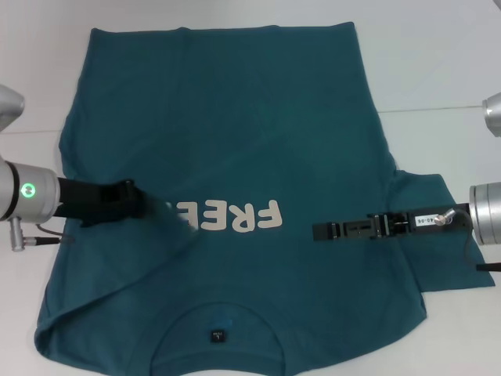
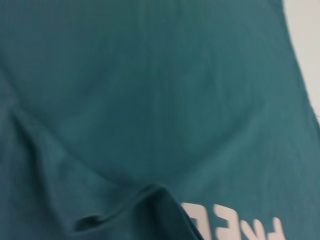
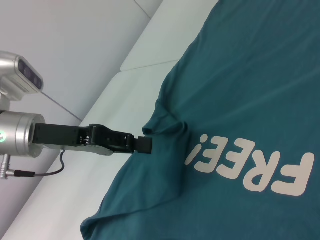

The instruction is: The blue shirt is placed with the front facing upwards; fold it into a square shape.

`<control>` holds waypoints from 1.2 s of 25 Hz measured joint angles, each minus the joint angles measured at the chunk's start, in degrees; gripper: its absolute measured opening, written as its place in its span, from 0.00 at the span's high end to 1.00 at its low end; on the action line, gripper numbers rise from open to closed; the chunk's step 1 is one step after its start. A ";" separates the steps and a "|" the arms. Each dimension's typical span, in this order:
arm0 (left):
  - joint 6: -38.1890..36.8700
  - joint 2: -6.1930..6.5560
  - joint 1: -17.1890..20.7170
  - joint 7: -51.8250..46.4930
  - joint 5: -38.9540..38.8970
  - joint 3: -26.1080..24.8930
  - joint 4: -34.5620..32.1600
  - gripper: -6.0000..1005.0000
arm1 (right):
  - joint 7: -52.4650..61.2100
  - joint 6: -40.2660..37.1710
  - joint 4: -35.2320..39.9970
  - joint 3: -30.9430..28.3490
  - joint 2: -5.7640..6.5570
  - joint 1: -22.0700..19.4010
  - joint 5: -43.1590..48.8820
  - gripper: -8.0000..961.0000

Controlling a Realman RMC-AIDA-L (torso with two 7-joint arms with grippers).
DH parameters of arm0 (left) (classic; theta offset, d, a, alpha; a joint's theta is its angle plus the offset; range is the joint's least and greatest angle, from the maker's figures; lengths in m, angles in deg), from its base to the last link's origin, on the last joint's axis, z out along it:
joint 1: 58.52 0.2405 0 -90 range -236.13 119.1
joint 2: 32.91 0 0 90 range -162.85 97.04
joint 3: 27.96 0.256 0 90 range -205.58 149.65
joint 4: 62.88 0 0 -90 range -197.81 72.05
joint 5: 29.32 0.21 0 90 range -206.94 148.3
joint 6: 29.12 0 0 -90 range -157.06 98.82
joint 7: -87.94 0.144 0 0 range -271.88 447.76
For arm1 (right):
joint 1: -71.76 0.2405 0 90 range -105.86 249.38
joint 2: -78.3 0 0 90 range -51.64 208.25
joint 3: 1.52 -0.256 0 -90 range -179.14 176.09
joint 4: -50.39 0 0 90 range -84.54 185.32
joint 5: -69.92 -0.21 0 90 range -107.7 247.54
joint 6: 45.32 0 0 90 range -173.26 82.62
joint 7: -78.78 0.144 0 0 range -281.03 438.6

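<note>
Nearest me, the blue shirt [image 1: 235,157] lies front-up on the table [image 1: 438,63], collar close. At its left, the left gripper [image 1: 160,210] is letting go of a fold of cloth, laid inward over the print. Right gripper [image 1: 321,232] hovers above the chest; its opening I cannot tell.

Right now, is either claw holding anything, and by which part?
The left claw is just letting go of the shirt at its folded-in left sleeve. The right claw holds nothing.

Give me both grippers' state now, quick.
Left gripper: opening on the blue shirt, letting go of its left sleeve fold beside the print.
Right gripper: over the shirt's right chest; whether open or shut cannot be told.
</note>
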State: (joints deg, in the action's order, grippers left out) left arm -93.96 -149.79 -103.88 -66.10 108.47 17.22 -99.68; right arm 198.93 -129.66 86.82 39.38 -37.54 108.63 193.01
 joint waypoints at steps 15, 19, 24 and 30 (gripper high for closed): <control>-6.65 1.64 8.01 2.88 -9.91 -6.09 -8.34 0.38 | 0.00 -0.04 0.02 -0.02 0.09 0.01 0.01 0.05; -0.88 1.48 8.45 2.42 -9.62 -7.46 -3.12 0.31 | 0.03 -0.03 0.00 -0.03 0.09 -0.05 0.00 0.05; 3.45 1.27 7.49 2.38 -9.34 -6.82 0.21 0.22 | 0.31 -0.03 -0.10 -0.04 0.09 -0.23 -0.04 0.05; 8.37 1.09 6.00 2.78 -9.16 -6.21 3.88 0.13 | 0.45 -0.03 -0.15 -0.03 0.09 -0.49 -0.10 0.05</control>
State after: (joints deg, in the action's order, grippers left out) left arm -85.59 -148.70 -97.88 -63.32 99.31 11.00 -95.81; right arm 199.38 -129.69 86.68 39.35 -37.45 108.14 192.91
